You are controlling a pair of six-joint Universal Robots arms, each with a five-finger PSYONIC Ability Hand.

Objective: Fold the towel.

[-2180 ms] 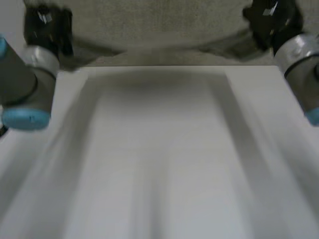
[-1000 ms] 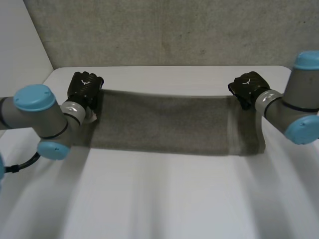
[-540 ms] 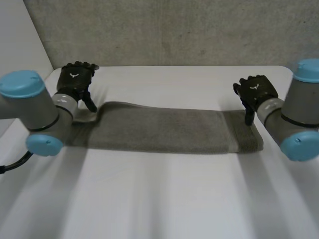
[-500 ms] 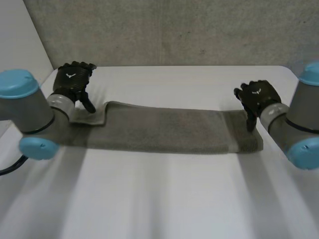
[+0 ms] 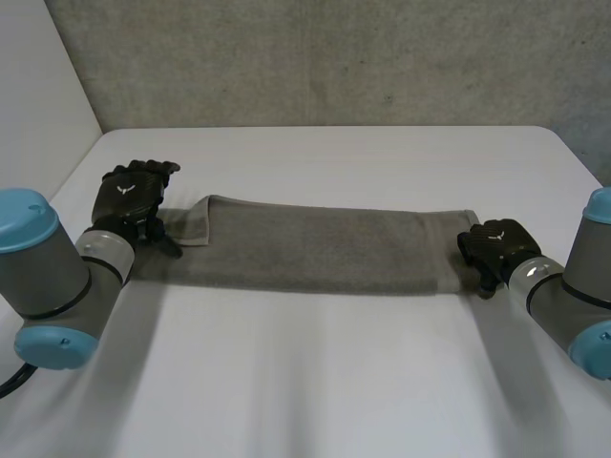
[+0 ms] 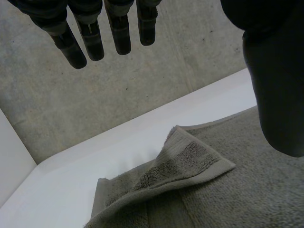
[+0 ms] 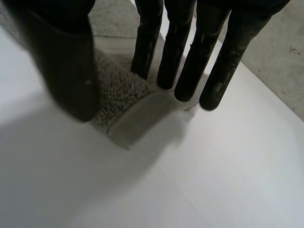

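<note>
Head view: the towel (image 5: 325,250) lies on the table (image 5: 315,382) from nine to three o'clock. My left hand (image 5: 132,196) is wide and my right hand (image 5: 495,246) half open, holding nothing. It looks soft and floppy, so I'd grab the end corners.

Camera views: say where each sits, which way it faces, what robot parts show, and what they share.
Head view: behind and between the arms, looking down at the table; both arms, left hand, right hand.
Left wrist view: along the open left hand, toward a folded-over corner of the towel.
Right wrist view: along the open right hand, fingertips by a towel corner.
All share the towel.
</note>
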